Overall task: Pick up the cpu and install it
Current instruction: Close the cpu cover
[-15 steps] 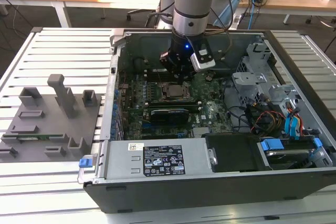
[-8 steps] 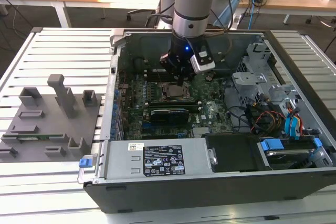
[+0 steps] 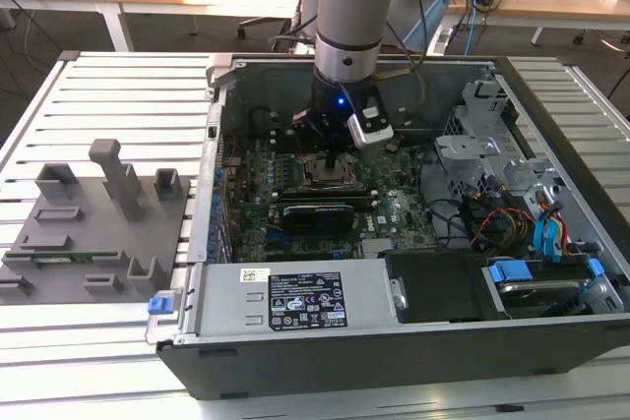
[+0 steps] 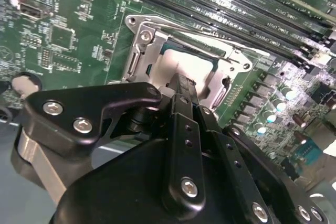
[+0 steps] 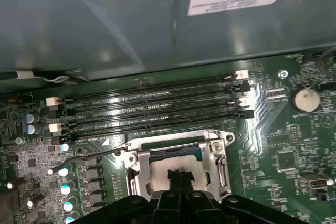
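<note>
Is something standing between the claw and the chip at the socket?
Nothing visible does. The claw is right above the pale chip, which lies inside the metal socket frame. The black card lies apart, beside the socket.

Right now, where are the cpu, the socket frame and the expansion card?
cpu [image 4: 197, 69], second wrist view, silver top.
socket frame [image 4: 137, 57], second wrist view, metal side rail.
expansion card [image 3: 317, 213], exterior view, black top face.
</note>
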Motion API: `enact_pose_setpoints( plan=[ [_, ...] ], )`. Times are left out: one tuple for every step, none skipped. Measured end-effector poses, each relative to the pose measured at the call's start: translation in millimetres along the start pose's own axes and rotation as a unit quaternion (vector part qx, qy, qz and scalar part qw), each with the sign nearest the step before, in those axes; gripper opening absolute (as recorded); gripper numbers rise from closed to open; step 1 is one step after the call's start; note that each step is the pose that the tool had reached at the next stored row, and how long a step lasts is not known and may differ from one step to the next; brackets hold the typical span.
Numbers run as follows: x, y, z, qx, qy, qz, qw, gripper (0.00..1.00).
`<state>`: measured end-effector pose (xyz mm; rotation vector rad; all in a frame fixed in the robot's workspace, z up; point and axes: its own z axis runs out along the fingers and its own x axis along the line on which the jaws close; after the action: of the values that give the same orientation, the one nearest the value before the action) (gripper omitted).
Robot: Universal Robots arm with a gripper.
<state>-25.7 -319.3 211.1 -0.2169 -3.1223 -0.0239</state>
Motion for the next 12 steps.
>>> enact_pose_setpoints(
  plan=[
    [0.1, -0.1, 0.9, 0.0, 0.0, -0.001, 1.0, 0.11],
    [0.2, -0.2, 2.2, 0.0001, 0.0, -0.004, 1.0, 0.11],
    [0.3, -0.2, 3.0, 0.0001, 0.0, -0.005, 1.0, 0.11],
    [0.3, -0.3, 3.4, 0.0002, 0.0, -0.005, 1.0, 0.11],
    [0.3, -0.2, 3.7, 0.0001, 0.0, -0.006, 1.0, 0.11],
    [0.3, -0.2, 3.9, 0.0001, 0.0, -0.006, 1.0, 0.11],
    [0.1, -0.2, 4.3, 0.0001, 0.0, -0.006, 1.0, 0.11],
    [-0.3, -0.2, 4.8, 0.0001, 0.0, -0.006, 1.0, 0.11],
    [-0.5, -0.2, 5.1, 0.0001, 0.0, -0.006, 1.0, 0.11],
    [-0.6, -0.2, 5.3, 0.0002, 0.0001, -0.006, 1.0, 0.11],
    [-0.7, -0.2, 5.4, 0.0003, 0.0001, -0.006, 1.0, 0.11],
    [-0.7, -0.2, 5.4, 0.0003, 0.0001, -0.006, 1.0, 0.11]
  ],
)
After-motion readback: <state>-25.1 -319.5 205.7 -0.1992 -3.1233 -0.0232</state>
